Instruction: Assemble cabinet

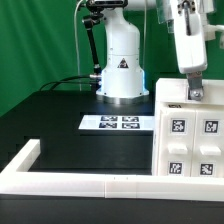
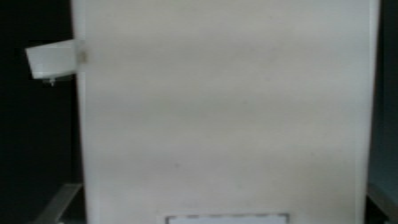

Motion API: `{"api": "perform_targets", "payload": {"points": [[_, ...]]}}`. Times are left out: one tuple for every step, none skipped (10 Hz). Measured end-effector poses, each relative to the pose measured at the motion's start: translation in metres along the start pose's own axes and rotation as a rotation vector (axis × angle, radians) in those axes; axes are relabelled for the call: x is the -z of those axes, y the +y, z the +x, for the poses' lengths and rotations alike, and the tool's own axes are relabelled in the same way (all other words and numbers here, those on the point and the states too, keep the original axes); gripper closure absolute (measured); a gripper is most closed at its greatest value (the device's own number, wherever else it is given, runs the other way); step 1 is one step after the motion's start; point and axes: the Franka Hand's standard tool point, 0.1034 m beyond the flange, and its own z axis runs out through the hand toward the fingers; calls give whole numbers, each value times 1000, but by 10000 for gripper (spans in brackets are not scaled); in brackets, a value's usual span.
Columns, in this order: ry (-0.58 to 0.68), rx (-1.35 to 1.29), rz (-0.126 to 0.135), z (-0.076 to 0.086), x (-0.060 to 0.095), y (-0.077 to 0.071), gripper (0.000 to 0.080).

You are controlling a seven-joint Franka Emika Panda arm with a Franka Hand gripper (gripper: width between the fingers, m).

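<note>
The cabinet (image 1: 190, 135) is a white box at the exterior view's right, with four square black-and-white tags on its front. My gripper (image 1: 196, 93) comes straight down onto the cabinet's top. In the wrist view a broad white panel of the cabinet (image 2: 222, 110) fills nearly the whole picture. A small white tab (image 2: 50, 62) sticks out from one edge of the panel. A grey finger (image 2: 64, 200) shows dimly just outside the panel's edge, so the jaws stand wide apart with the panel between them. I cannot tell whether they touch it.
The marker board (image 1: 110, 123) lies flat on the black table in front of the robot's white base (image 1: 121, 75). A long low white border rail (image 1: 80, 183) runs along the front and turns back at the exterior view's left (image 1: 22, 158). A green curtain hangs behind.
</note>
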Motion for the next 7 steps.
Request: {"api": "perform_targets", "payload": {"points": [[0,37,0,-1,1,0,60],[-2,70,3,-2,3,0,60],[-5,79,5,-5,6,2,12],[-9,90,11,-8,11,3,4],[-14,104,18,-11,17,3,4],[-17,105,23,-12,20,2,4],[-24,98,27,-13,22,1,2]]}}
